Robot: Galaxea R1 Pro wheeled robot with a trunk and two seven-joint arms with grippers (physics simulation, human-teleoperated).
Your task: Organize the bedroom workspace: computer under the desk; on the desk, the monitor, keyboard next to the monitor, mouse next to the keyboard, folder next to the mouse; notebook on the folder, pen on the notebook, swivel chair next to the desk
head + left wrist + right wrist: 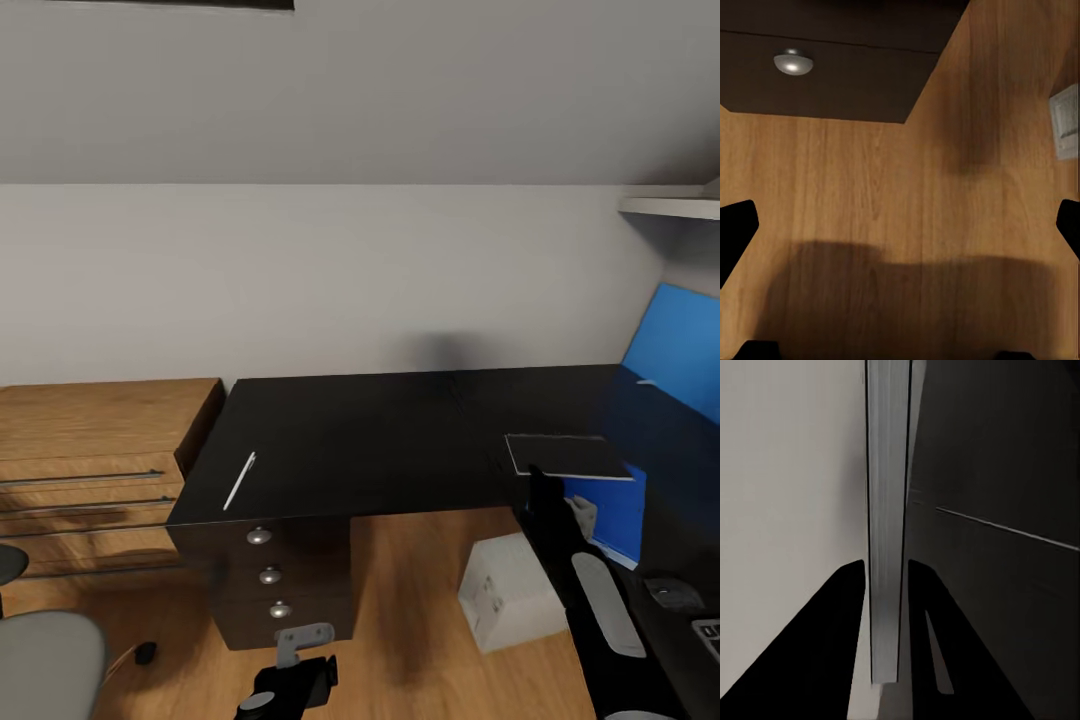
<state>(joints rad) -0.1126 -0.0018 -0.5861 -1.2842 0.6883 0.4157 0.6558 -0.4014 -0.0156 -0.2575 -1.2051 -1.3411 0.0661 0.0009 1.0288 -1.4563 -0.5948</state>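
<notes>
Head view: right pincer (535,478) clamps notebook (565,455) over surface (400,430) inner corner, blue folder (610,505) beneath; pen (239,480) at left front edge; computer (508,590) on floor below.
Left wrist: left pincer (900,225) spread wide over floor (907,217), drawer knob (793,62) beyond.
Right wrist: notebook (888,510) edge-on between fingers (817,660).

looking down and forward from head height in the head view, taking in the glossy black l-shaped desk top (400,430) from a moderate distance, with the pale grey wall (300,270) behind and the light wood plank floor (420,600) below. pointing nearly straight down from the left wrist, close over the same plank floor (870,195), catching a round silver drawer knob (793,62) and the corner of the small silver-grey tower case (1066,127), both shared with the head view (280,609) (510,590). peering from the right wrist very near along the pale page edges of a thin dark notebook (888,510), across the black desk surface (1005,472) toward the wall.
</notes>
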